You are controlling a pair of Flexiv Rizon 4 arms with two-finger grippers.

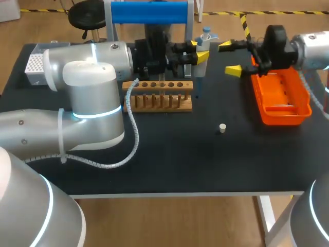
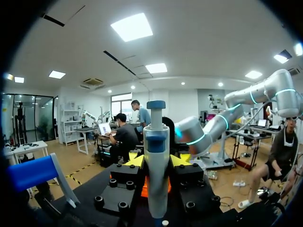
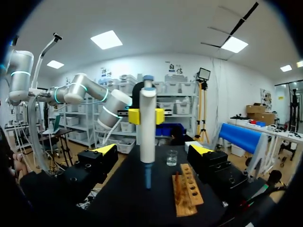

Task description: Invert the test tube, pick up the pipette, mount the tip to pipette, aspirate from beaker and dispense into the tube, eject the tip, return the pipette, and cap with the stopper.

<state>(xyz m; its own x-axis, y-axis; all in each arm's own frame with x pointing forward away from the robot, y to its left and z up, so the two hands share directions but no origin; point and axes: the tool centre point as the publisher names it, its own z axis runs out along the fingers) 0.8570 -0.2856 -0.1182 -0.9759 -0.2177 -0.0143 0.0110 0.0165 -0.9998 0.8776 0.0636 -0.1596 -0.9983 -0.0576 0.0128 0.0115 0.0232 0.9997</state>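
Left jaws clamped on the upright white-and-blue plastic pipette (image 2: 157, 165), beside the wooden tube rack (image 1: 158, 95). Right jaws stand apart, above the black counter (image 1: 205, 154).

Black table (image 1: 169, 164) (white front edge, white leg)

Black table (image 1: 169, 159): rack (image 1: 159, 96), orange tray (image 1: 280, 100), stopper (image 1: 222, 128)

Legible print: 自信 on the back wall
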